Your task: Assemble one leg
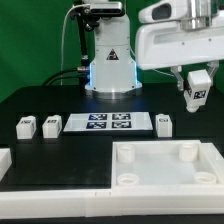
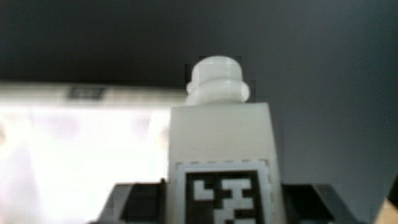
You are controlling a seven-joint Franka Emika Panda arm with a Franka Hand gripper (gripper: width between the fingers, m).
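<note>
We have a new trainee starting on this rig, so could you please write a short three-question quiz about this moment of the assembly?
1. True or false: the gripper is shut on a leg.
2. How many loose legs lie on the table? A) one B) two C) three
3. Fill in: the marker board has two loose legs on the exterior view's ____ and one on its right.

Key: 1 true; 2 C; 3 left.
</note>
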